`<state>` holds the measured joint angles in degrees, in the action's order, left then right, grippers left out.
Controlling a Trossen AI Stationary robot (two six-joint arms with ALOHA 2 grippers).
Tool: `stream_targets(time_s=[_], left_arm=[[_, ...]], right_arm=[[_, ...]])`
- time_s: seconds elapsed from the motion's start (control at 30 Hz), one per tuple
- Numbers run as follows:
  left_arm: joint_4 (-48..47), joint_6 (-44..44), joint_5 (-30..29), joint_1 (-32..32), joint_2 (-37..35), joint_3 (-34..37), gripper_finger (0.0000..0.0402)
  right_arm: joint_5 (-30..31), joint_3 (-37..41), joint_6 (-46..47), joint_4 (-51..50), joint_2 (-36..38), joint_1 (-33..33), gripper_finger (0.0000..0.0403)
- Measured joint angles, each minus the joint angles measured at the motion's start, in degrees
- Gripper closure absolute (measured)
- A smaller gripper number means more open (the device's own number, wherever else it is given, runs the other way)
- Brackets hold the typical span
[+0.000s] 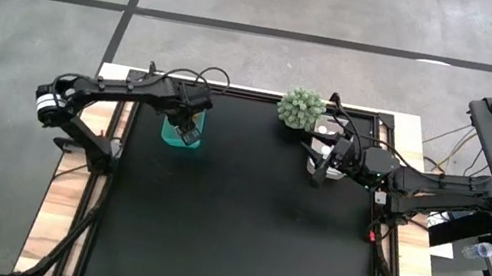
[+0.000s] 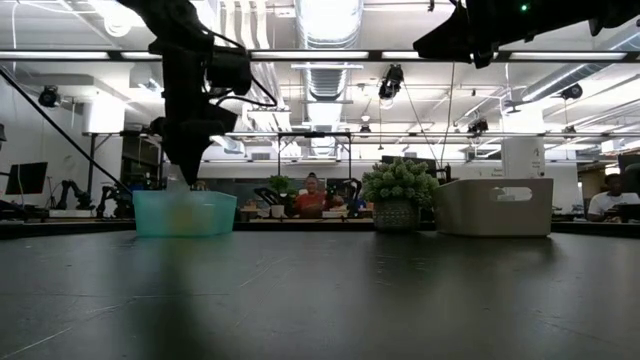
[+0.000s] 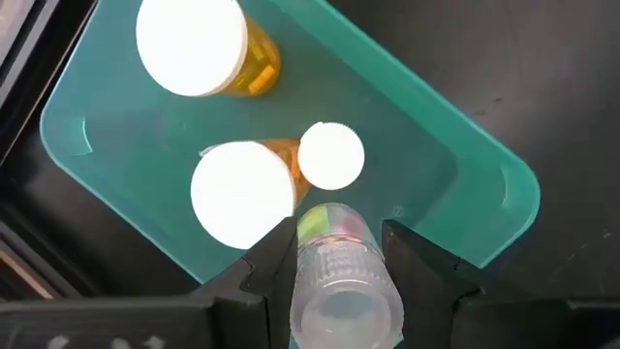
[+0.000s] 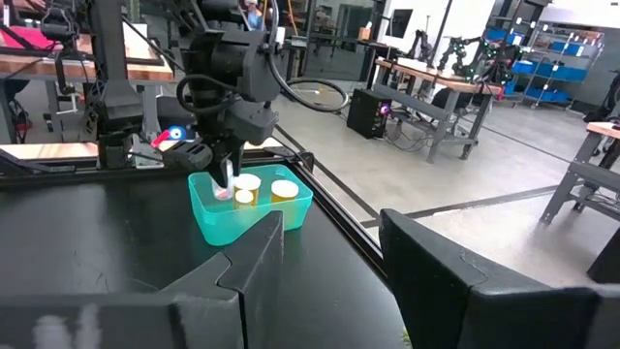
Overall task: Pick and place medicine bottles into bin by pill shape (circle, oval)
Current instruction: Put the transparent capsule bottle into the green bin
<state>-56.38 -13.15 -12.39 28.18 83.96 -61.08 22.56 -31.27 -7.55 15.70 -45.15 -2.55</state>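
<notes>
Three white-capped bottles [image 3: 215,189] stand in the teal bin [image 3: 475,194] at upper left of the counter [image 1: 240,228], where the left gripper [image 3: 334,254] fingers hold a clear bottle [image 3: 334,276], while the right gripper [image 4: 329,242] fingers stand open beside the grey bin [image 2: 495,207].

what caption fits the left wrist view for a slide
Left claw holds a clear bottle over the teal bin, three white-capped bottles already inside.

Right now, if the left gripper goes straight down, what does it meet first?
Probably the teal bin: the left gripper, holding a clear bottle, points into it, near three white-capped bottles. Depth is unclear.
</notes>
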Motion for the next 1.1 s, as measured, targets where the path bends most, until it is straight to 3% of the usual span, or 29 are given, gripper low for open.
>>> stream_targets(time_s=[0.3,1.1], left_arm=[[0.86,0.04,-0.06,0.0,-0.02,1.73,0.0266],[2.17,0.26,-1.18,0.76,-0.02,2.47,0.026]], right_arm=[[0.01,0.0,0.0,-0.01,0.0,0.0,0.0239],[0.0,0.0,0.0,-0.39,0.0,0.0,0.0239]])
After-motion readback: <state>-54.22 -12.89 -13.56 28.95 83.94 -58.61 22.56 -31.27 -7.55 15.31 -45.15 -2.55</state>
